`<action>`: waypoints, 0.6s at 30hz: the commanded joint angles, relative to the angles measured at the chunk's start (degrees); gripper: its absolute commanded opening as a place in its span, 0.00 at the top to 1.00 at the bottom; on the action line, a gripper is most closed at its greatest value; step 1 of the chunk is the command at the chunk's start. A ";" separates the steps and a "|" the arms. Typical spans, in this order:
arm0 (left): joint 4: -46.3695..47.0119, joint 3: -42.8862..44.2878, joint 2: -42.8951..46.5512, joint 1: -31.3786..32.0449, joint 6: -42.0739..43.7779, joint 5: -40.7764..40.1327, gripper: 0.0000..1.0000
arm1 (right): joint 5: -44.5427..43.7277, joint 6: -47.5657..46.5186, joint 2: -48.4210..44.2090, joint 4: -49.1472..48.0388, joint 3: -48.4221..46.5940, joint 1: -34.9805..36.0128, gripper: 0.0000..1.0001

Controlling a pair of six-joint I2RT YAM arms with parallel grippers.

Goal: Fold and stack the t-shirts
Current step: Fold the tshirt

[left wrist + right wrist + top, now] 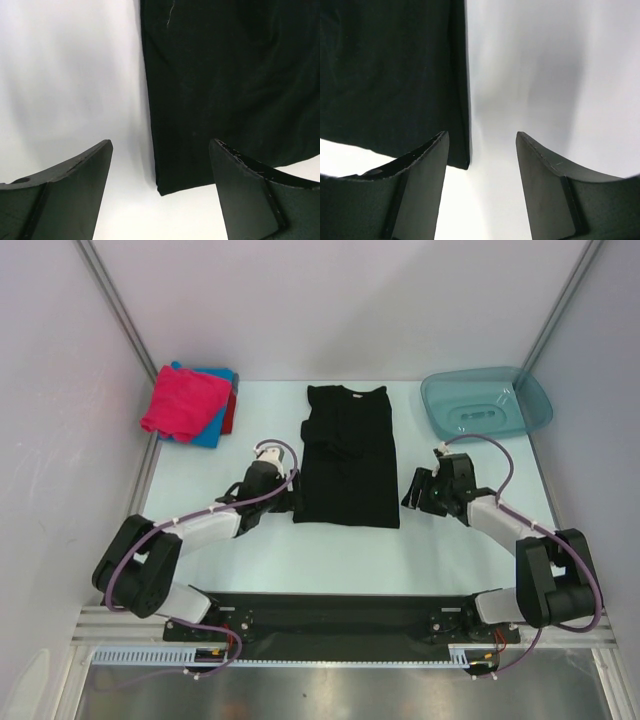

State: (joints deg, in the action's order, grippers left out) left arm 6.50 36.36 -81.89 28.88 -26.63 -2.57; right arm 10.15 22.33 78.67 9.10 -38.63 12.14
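A black t-shirt point(347, 455), folded into a long narrow strip, lies flat mid-table with its collar at the far end. My left gripper point(288, 500) is at its near left corner and is open. In the left wrist view that gripper point(161, 142) has the shirt's point(225, 75) corner lying loose under the gap between its fingers. My right gripper point(410, 496) hovers at the near right corner, also open. In the right wrist view that gripper point(481, 134) has the shirt's point(390, 70) edge beside its left finger. Folded pink point(183, 400), blue point(215, 420) and red point(232, 410) t-shirts are stacked at the far left.
A translucent teal basin point(487, 402) stands at the far right corner of the table. White walls enclose the table on the left, back and right. The arms' base rail point(340, 620) runs along the near edge.
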 commanded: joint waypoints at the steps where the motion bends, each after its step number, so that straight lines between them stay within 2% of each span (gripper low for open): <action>1: 3.43 -0.50 -1.34 -0.32 -1.32 2.04 0.16 | 2.15 1.14 -2.56 -2.33 1.36 -0.19 0.38; 10: 3.16 -1.03 -4.68 -0.23 -1.49 2.04 0.17 | 3.47 1.23 -0.72 -4.27 3.74 -0.10 0.38; 18: 5.97 -2.08 -7.06 -0.41 -1.32 7.22 0.16 | 5.05 1.93 0.08 -7.08 6.11 -0.19 0.37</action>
State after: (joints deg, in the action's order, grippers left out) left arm 10.90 35.44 -87.50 28.84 -27.44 1.65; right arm 13.65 23.73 78.43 5.02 -33.34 12.14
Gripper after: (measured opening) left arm 0.840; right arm 0.629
